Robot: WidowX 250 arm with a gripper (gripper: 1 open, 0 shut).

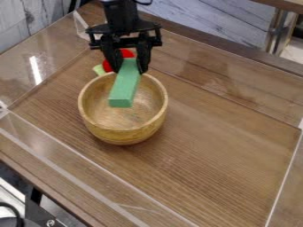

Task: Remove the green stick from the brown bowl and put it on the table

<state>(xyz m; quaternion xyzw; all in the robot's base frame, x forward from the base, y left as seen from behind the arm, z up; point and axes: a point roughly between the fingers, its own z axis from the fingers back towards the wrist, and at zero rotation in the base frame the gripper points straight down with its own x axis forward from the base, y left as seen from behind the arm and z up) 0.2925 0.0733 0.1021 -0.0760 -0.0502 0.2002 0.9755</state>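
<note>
Your gripper (pixel 124 58) was closed partway on the top end of the green stick (pixel 124 86), which hung tilted over the brown bowl (pixel 122 112), lower end inside the rim. The red round object (pixel 116 63) sat just behind. Risk, as I judged it: the end grip was narrow, so the stick could swing, clip the far wall, or slip before you reached the table (pixel 219 155).

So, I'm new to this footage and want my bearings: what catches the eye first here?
The bright green stick, pinched at its top end by the black pincer, hangs tilted above the brown bowl near the middle of the table. Behind the pincer, a small red object peeks out.
</note>
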